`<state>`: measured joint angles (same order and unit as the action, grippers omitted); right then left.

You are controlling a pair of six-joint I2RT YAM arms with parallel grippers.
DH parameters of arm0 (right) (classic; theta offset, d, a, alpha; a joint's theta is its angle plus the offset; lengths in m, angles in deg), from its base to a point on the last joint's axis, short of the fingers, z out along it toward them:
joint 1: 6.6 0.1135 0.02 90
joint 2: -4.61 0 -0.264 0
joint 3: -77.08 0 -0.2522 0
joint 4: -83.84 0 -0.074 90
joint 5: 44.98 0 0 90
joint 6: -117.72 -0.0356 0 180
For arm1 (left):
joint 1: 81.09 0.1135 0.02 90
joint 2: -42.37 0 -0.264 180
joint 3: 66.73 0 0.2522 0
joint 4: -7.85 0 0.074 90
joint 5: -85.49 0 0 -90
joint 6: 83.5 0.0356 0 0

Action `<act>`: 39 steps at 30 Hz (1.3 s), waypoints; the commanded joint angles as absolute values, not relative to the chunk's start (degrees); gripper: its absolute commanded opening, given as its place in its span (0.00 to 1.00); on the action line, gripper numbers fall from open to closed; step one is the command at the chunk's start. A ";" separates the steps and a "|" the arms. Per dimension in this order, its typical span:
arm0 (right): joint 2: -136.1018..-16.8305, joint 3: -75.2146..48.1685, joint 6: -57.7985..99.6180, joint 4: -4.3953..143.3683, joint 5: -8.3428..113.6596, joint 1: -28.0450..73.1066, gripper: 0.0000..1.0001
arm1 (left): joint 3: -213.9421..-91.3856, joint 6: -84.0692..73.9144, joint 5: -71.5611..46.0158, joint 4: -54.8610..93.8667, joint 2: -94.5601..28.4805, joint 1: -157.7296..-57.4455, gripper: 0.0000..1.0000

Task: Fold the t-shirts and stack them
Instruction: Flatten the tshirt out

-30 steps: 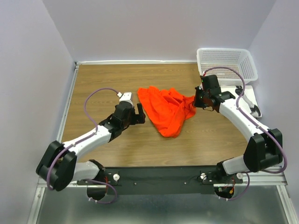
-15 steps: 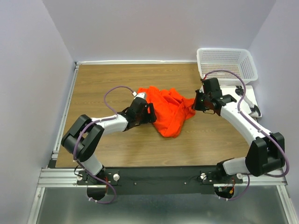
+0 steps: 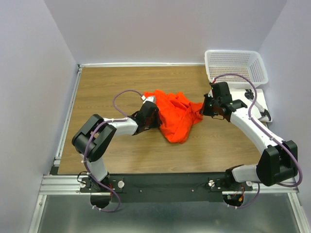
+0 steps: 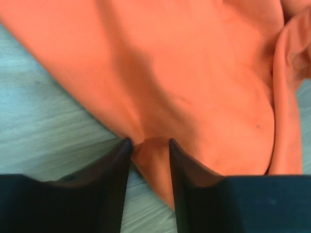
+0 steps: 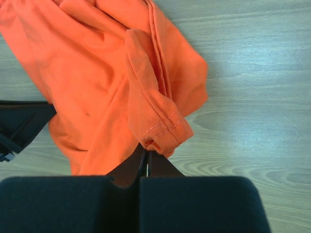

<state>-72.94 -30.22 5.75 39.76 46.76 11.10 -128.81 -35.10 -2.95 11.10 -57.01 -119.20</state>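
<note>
One t-shirt (image 3: 175,116) outside basket (image 3: 260,65) — left claw (image 4: 148,141) apart astride it, right claw (image 5: 146,154) clamping hem

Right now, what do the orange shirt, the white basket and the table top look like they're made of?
T-shirt: soft thin matte cloth, likely cotton knit; it creases and shows a stitched hem.
Basket: white plastic, moulded open mesh walls.
Table top: wood-grain surface, possibly laminate; brown streaked grain, smooth, low sheen.

pale lilac walls (image 3: 170,29) enclose a wood-grain table (image 3: 107,82) under even light
</note>
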 commanded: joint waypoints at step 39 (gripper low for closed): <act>-66.66 -25.88 9.63 34.93 30.79 11.33 0.03 | -176.72 9.84 35.92 24.87 -68.36 -113.17 0.05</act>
